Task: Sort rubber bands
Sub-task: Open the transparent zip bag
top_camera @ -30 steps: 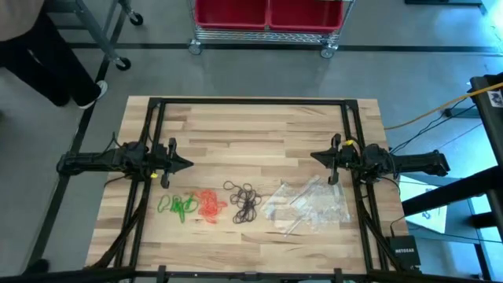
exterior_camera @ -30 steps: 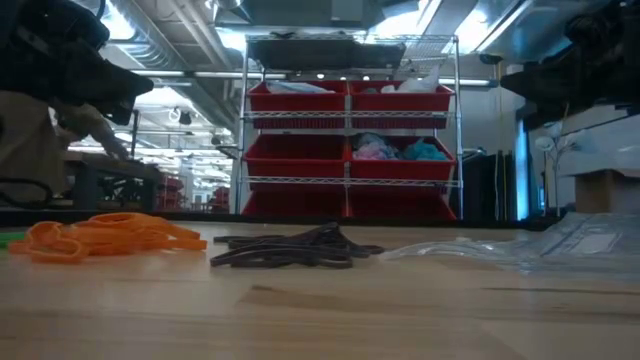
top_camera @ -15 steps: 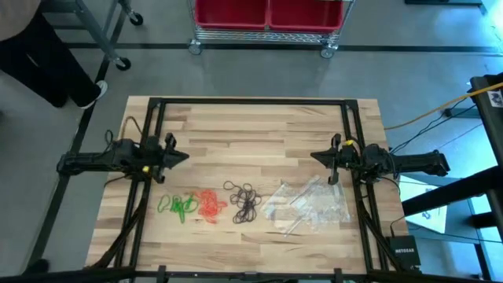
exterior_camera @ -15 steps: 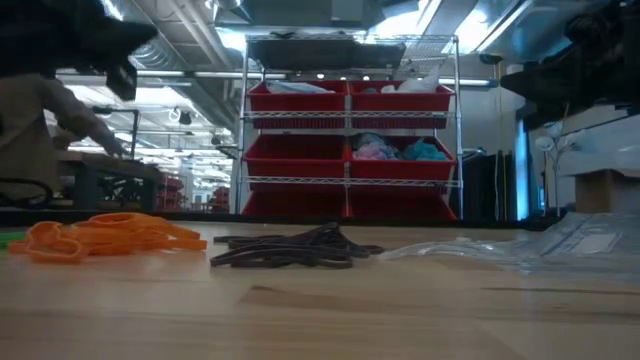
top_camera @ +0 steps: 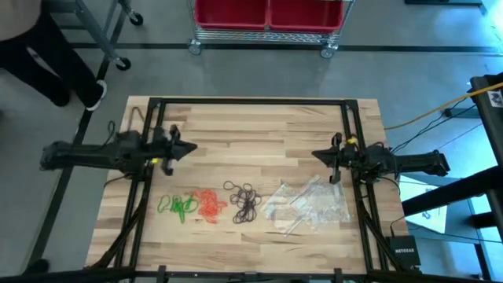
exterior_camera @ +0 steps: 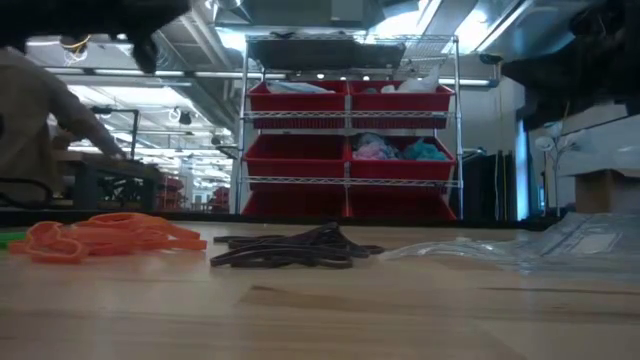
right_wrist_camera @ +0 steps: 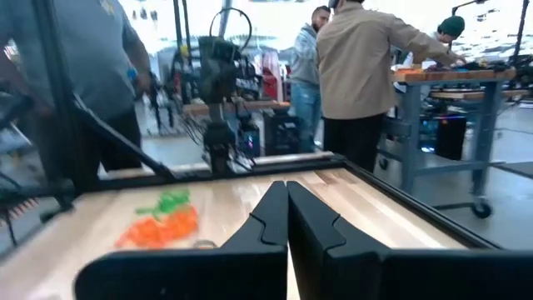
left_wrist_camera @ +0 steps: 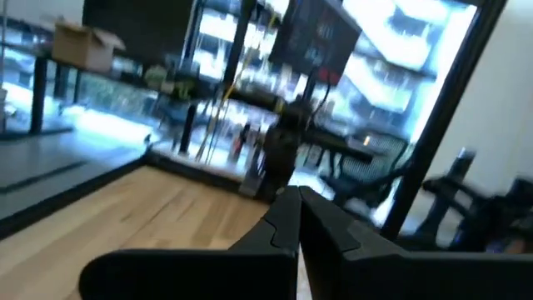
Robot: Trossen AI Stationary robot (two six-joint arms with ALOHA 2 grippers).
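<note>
Meanwhile the left gripper (top_camera: pixel 191 147), fingers pressed together, has swung a little farther from the rubber bands (top_camera: pixel 206 206) and up to the top edge of the low view. The right gripper (top_camera: pixel 316 154), also closed, stays put. Green, orange and black band piles lie unmoved beside the plastic bags (top_camera: pixel 308 205) on the table (top_camera: pixel 259 126).

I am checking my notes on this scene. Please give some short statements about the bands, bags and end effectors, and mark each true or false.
1. The black rubber bands lie between the orange-red rubber bands and the clear plastic bags. True.
2. The left end effector holds a green band. False: it is shut and holds nothing.
3. The green rubber bands lie beside the orange-red ones. True.
4. The right end effector rests on the bags. False: it is apart from them.
</note>
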